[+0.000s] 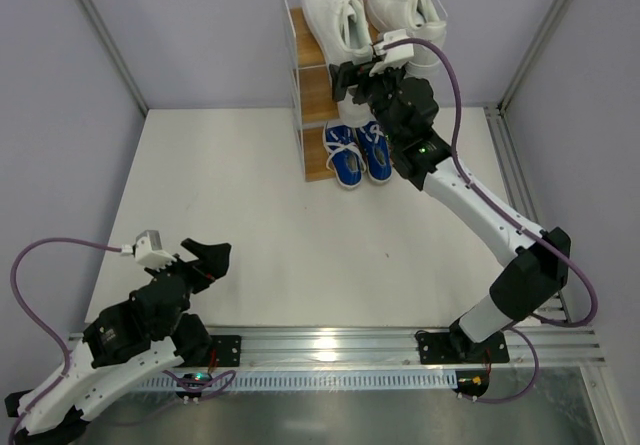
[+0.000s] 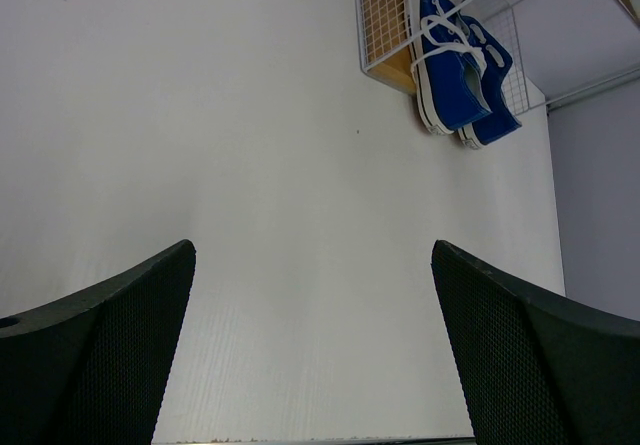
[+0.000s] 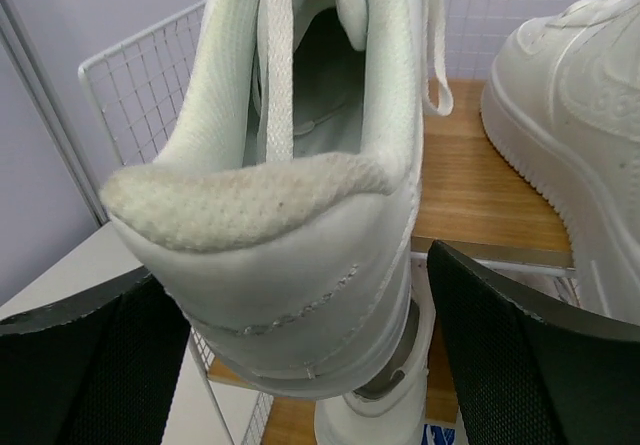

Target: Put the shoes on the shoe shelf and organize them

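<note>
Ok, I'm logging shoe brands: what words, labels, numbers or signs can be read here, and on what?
No text is readable anywhere. The all-white lace-up sneakers, the blue canvas sneakers and the white wire shoe shelf with wooden boards show no legible logo, label or number.

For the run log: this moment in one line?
right gripper: open, straddling white shoe, shelf top | left gripper: open, hovering | blue pair: bottom tier

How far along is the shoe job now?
Done: blue pair on the bottom board, one white shoe on top. In hand: the open right end effector brackets the heel of a second white shoe there. Left: the arm hides the middle board, so unclear.
</note>
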Tool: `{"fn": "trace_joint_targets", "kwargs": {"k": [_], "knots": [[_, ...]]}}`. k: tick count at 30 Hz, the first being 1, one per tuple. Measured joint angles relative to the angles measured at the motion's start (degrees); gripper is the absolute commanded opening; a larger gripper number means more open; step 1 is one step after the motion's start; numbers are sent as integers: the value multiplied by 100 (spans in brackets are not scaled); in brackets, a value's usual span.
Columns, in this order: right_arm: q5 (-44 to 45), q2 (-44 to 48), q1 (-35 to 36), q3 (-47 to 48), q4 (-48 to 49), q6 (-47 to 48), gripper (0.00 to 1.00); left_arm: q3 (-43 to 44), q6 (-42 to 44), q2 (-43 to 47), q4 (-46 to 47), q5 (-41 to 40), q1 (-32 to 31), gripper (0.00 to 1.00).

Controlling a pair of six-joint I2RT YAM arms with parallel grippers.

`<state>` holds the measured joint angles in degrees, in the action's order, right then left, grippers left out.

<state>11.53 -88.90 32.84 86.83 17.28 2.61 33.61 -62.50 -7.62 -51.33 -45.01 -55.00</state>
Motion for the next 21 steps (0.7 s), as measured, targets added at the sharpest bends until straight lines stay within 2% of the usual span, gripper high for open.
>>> {"fn": "trace_joint_targets", "kwargs": {"k": [5, 11, 13, 16, 21], "knots": [[-232, -380, -35, 81, -103, -79, 79, 0, -9, 4, -11, 0, 0, 100], [-271, -393, -50, 94, -107, -79, 66, 0, -9, 33, -46, -15, 0, 100], [-271, -382, -48, 94, -109, -79, 57, 0, -11, 44, -50, -28, 0, 100], [-293, -369, -57, 92, -122, -76, 48, 0, -11, 44, -52, -31, 0, 100], [-343, -216, -61, -46, -162, -50, 45, 0, -11, 44, -52, -37, 0, 100]]}}
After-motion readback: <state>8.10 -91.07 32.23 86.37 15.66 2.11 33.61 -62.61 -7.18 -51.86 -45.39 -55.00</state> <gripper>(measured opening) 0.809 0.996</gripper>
